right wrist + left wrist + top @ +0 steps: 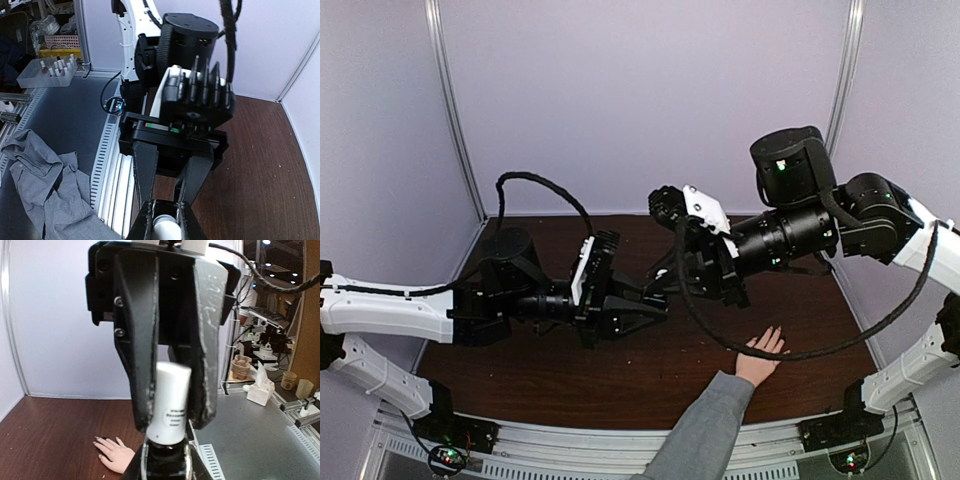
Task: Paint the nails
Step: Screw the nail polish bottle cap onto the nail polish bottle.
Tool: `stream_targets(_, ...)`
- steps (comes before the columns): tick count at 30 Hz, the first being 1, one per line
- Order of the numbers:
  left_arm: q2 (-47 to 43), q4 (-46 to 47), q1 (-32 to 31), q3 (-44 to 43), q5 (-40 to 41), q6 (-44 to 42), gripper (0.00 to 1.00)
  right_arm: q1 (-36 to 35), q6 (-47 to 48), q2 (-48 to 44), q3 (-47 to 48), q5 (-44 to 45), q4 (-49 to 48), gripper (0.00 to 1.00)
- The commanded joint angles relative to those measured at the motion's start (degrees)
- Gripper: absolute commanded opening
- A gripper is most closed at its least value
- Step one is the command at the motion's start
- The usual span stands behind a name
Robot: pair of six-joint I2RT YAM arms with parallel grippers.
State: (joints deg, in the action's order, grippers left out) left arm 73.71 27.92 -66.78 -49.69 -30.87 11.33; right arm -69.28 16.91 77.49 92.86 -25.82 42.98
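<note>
Mid-air over worktop [570,370]: polish bottle [170,405], long axis upright. The left gripper [165,463] is clamped on its dark lower part, the right gripper [165,216] closed on its white top. Below bottle, to its right and nearer arm bases: hand [760,358] flat on worktop, fingers pointing away from bases, nails [777,331] at far tips. Nails closer to left gripper. Judged next: right gripper twists top, lets go and grips it again.

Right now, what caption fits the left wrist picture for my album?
Right gripper pinches the white cap, left gripper holds the bottle, hand rests on the table.
</note>
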Motion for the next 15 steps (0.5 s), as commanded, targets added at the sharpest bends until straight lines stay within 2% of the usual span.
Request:
stream_targets(1,-3.15,11.46,0.91,0.97,13.37,-1.16,0.0,-0.33,-4.9,1.73,-2.74,6.23,-1.56,0.0)
stream_targets(15,-0.89,17.06,0.87,2.29,36.38,-4.05,0.0,0.1,-19.5,6.64,-4.42,25.02,-11.65,0.0)
